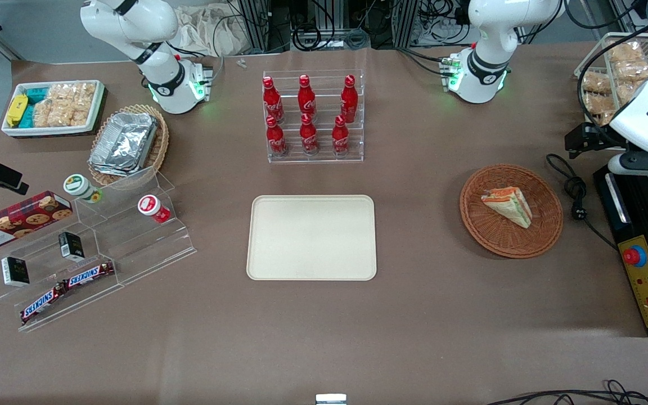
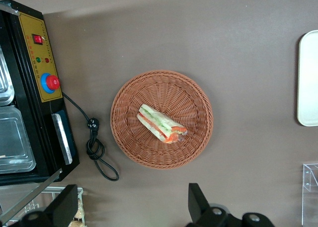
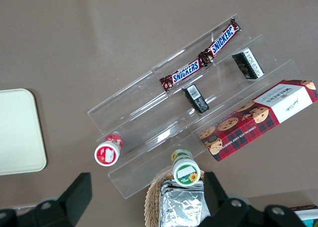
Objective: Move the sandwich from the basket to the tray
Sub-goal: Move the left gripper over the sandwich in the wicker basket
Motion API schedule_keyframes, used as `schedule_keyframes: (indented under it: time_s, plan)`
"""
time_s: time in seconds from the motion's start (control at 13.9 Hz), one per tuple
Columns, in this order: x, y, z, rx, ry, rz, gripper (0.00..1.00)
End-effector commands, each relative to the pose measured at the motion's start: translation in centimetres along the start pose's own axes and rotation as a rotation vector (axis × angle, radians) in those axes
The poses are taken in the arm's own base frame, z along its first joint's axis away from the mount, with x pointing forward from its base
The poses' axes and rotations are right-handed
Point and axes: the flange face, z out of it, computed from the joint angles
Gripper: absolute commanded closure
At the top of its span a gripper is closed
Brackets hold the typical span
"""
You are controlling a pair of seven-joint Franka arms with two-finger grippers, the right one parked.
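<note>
The sandwich (image 2: 162, 123) lies on its side mid-basket (image 2: 130, 142), seemingly easy to pinch; the gripper (image 2: 130, 207) hovers high above, jaws apart, tray (image 1: 268, 264) bare.

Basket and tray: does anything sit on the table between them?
No. In the front view only bare brown tabletop lies between the basket holding the sandwich and the tray. The open gripper hangs above the basket.

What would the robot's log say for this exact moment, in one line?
phase: approach | gripper: open, above basket | sandwich: in basket | tray: bare
</note>
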Motion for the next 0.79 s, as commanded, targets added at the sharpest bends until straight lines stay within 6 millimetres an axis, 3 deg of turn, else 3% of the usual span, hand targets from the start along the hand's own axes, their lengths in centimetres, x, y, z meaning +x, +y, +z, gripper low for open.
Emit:
schedule_keyframes:
  time_s: [0.0, 0.22, 0.36, 0.58, 0.72]
  plan:
    - [0.1, 0.0, -0.4, -0.011, -0.008, 0.013, 0.0]
    - [0.2, -0.1, 0.5, -0.012, -0.037, -0.013, 0.0]
    - [0.1, 0.0, 2.1, -0.009, -0.069, -0.226, 0.0]
    - [0.0, 0.8, 6.3, -0.035, -0.091, -0.584, 0.0]
    - [0.1, 1.0, 10.7, -0.043, -0.092, -0.742, 0.0]
